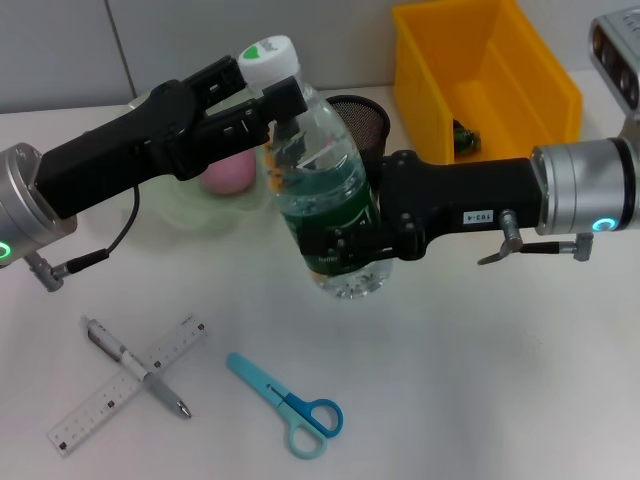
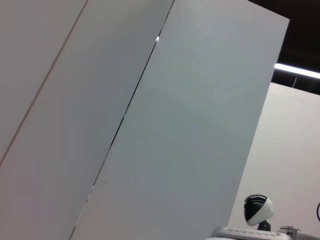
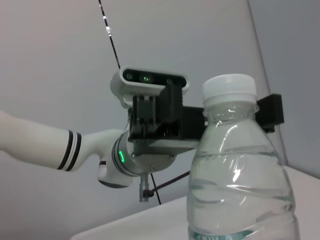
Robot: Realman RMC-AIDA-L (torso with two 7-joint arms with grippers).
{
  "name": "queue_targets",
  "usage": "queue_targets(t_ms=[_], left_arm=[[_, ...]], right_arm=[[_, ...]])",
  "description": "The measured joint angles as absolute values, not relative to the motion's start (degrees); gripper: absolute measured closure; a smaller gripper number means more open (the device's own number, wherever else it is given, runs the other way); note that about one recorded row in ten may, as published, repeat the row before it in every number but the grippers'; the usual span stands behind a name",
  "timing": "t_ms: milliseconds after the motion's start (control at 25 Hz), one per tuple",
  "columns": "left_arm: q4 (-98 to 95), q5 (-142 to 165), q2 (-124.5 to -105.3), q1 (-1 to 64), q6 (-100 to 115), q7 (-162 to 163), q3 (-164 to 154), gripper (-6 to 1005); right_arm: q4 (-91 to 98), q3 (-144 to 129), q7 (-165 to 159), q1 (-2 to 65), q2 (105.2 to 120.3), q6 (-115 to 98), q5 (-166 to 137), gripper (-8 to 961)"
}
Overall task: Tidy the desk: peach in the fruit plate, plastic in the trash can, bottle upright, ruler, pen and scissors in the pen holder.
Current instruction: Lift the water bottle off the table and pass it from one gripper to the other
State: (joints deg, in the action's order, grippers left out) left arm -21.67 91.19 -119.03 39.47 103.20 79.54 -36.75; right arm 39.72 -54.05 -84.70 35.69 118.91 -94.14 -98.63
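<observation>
A clear water bottle (image 1: pixel 325 180) with a white cap and green label is held above the table, leaning a little; it also shows in the right wrist view (image 3: pixel 240 170). My left gripper (image 1: pixel 275 95) is open around its neck just below the cap. My right gripper (image 1: pixel 345 245) is shut on its lower body. A pink peach (image 1: pixel 228 172) lies in the pale green fruit plate (image 1: pixel 170 215). A clear ruler (image 1: pixel 100 405), a grey pen (image 1: pixel 135 362) lying across it and blue scissors (image 1: pixel 290 405) lie on the near table. The black mesh pen holder (image 1: pixel 365 120) stands behind the bottle.
A yellow bin (image 1: pixel 480 70) stands at the back right with a small dark item (image 1: pixel 463 138) inside. The left wrist view shows mostly wall panels. A cable runs from my left arm over the table beside the plate.
</observation>
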Motion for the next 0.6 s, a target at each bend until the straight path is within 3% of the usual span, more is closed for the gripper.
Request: queue_targets(t_ms=[440, 600], left_arm=[[-21.4, 90.7, -119.0, 39.7, 103.3, 78.1, -38.7, 144], [-20.8, 90.3, -118.99, 39.7, 103.3, 77.5, -38.7, 258]], right_arm=[[39.2, -54.4, -84.6, 36.1, 118.91, -93.7, -98.6, 182], [39.2, -54.4, -84.6, 36.3, 118.91, -93.7, -98.7, 182]])
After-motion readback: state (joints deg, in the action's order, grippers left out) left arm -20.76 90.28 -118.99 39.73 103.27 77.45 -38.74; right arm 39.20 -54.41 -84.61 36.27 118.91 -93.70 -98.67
